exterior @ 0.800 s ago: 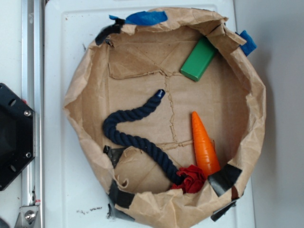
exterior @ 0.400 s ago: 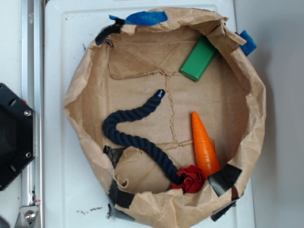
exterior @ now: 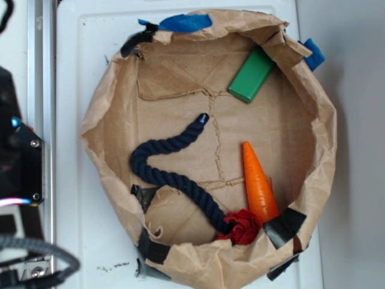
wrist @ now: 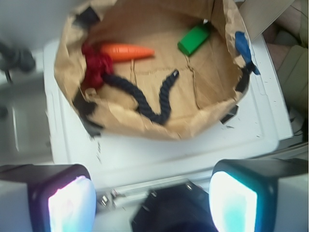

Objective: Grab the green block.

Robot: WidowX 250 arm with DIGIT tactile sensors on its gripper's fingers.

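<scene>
Item: green block (exterior: 252, 74), lying flat at the far edge of the brown paper basin (exterior: 96, 129) on the white desk (exterior: 78, 72), close under its wall, apart from the orange cone (exterior: 258, 182) and navy rope (exterior: 171, 174). Gripper (wrist: 152, 203) spread wide, holding nothing, outside the basin. Step judged: approach. Next called for: reaching across, aligning over the block.

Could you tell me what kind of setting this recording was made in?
Probably a lab or workshop test bench, not a home. A makeshift brown paper basin patched with tape sits on a white board, holding unrelated practice props: a green block, an orange cone and a dark blue rope.
</scene>
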